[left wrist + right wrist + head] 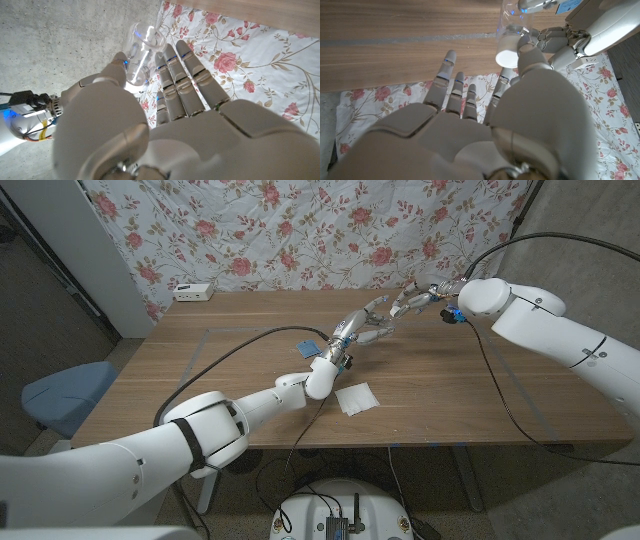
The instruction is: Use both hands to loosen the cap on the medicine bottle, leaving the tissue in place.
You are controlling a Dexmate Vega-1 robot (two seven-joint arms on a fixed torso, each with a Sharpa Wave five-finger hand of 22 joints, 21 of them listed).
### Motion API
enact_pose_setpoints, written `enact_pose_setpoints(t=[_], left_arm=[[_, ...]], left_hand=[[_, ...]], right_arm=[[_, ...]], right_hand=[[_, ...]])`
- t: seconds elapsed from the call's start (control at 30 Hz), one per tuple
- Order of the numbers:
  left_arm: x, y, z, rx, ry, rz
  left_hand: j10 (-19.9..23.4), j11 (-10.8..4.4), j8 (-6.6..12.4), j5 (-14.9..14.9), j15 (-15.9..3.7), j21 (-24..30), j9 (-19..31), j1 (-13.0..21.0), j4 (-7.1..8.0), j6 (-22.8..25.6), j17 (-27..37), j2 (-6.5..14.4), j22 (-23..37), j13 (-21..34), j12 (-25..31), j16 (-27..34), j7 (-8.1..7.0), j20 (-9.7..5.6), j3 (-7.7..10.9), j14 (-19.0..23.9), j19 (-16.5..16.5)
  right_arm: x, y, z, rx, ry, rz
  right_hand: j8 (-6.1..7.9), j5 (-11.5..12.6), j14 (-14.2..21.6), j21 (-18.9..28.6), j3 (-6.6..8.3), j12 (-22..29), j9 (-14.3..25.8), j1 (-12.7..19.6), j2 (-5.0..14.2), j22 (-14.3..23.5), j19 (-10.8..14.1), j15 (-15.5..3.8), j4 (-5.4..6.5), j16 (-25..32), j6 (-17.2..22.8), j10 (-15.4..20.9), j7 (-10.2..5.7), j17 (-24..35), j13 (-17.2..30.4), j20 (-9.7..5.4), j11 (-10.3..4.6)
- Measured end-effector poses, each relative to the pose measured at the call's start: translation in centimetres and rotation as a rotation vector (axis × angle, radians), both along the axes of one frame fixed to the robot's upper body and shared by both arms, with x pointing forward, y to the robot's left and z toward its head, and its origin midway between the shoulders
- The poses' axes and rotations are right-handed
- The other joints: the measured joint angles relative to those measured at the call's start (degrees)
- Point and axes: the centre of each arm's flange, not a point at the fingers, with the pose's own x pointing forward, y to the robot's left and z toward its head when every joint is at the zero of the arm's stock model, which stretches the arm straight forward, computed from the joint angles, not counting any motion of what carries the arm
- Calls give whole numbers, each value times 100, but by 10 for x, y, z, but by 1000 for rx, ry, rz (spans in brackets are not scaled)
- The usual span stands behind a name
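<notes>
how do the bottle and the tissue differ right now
The bottle is clear with a white cap and held up off the table between the left hand and right hand; the tissue is a flat white square lying untouched on the table, nearer the robot. Both show white.

The table [250, 370] across the middle of the head view is brown wood with a streaked grain. Behind it, along the top of the frame, hangs a pale blue-white cloth [330, 230] patterned with pink roses and thin brown stems. Both hands, left hand [362, 328] and right hand [420, 298], are silver-grey on glossy white arms. The medicine bottle [140, 55] is clear, its cap [507, 58] white. The tissue [357, 398] is white. At lower left sits a blue chair [65, 395].
</notes>
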Motion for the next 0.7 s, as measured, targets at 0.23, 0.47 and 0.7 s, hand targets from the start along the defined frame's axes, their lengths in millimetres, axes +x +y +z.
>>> enact_pose_setpoints(t=[0.23, 0.47, 0.7], left_arm=[[-1, 0, 0, -1, -1, -1], [-1, 0, 0, 1, -2, -1], [-1, 0, 0, 1, -5, -3]], left_hand=[[0, 0, 0, -10, 1, 0, 0, 1, -2, 0, 0, 1, 0, 3, -11, 0, 0, 0, 1, 1, 0], [0, 0, 0, -9, 1, 0, 0, 15, -17, 0, 0, 15, 0, 4, -9, 0, 0, 0, 16, 1, 0], [0, 0, 0, 12, 1, 0, 0, 15, -17, 30, 0, 15, 0, 1, -10, 0, -30, 1, 16, 1, 1]], right_arm=[[-1, 0, 0, 7, 0, 11], [-2, 0, -1, 3, 19, 26], [-3, 1, 0, 1, 26, 38]], right_hand=[[44, 0, -44, 0, 78, 0, -11, 188, 34, 0, -2, -43, -17, 0, -4, 16, -4, 0, 0, -41, -22], [-5, 11, -168, -27, 168, -71, -36, 530, 91, 0, -70, -41, -39, -27, 149, -45, -360, -1, 0, -34, -83], [-6, -24, -220, -48, 214, -71, -68, 634, 64, 0, -118, -52, -40, -72, 194, -86, -405, 3, 1, -47, -188]])
